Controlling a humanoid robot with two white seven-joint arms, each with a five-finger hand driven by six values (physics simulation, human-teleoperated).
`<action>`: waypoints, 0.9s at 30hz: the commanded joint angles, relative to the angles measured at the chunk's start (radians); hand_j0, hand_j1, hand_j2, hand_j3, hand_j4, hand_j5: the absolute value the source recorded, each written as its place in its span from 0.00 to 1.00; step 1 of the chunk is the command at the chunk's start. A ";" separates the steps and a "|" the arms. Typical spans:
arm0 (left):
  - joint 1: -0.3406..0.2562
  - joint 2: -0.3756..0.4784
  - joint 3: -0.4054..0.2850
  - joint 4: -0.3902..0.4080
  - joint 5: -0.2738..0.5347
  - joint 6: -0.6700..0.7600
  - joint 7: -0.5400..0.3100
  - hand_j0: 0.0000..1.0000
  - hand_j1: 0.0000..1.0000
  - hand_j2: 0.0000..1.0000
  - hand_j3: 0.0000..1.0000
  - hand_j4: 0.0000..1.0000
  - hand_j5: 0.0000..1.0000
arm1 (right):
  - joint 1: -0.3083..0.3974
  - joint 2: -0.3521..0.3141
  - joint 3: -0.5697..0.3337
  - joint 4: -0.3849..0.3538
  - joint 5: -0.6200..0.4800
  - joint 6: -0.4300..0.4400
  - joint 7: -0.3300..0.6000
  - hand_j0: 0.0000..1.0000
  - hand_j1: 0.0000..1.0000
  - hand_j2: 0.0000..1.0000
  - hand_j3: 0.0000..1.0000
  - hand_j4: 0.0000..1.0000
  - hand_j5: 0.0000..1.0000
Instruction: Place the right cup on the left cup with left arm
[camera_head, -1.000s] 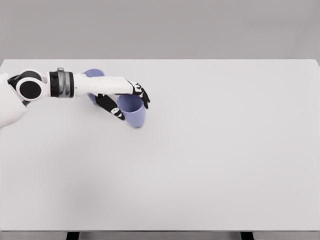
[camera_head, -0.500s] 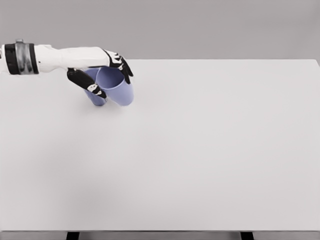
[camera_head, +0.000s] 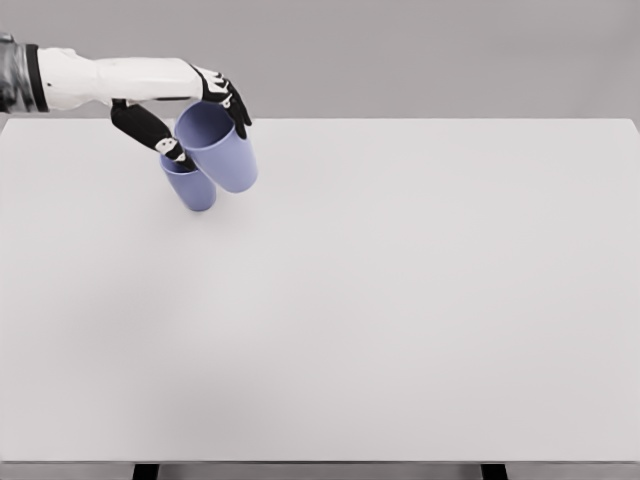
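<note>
Two lilac cups show in the head view at the table's far left. My left hand (camera_head: 200, 125) is shut on the bigger-looking cup (camera_head: 222, 150), thumb on its near side and fingers over its far rim. That cup hangs tilted above the table. The second cup (camera_head: 192, 186) stands on the table just left of and below it, partly hidden by the held cup and my thumb. The held cup's base overlaps the standing cup's right side in the picture. My right arm is out of view.
The white table (camera_head: 400, 300) fills the view, with its far edge just behind the cups and its front edge at the bottom. A plain grey wall stands behind.
My left hand has lifted the cup off the table and carried it up and to the left, from right of the other cup to above its right side.
</note>
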 joint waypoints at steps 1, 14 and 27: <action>0.000 0.000 -0.007 0.010 0.014 0.003 -0.009 0.60 0.60 0.60 0.60 0.60 0.60 | 0.000 0.000 0.000 0.000 0.001 -0.001 0.000 1.00 1.00 1.00 1.00 1.00 1.00; -0.080 -0.008 -0.033 0.107 0.012 0.003 -0.028 0.60 0.60 0.60 0.60 0.60 0.60 | 0.000 0.000 0.000 0.000 0.001 -0.001 0.000 1.00 1.00 1.00 1.00 1.00 1.00; -0.101 -0.015 -0.062 0.237 -0.005 0.003 -0.039 0.61 0.61 0.61 0.61 0.61 0.61 | 0.000 0.000 0.000 0.000 0.001 -0.001 0.000 1.00 1.00 1.00 1.00 1.00 1.00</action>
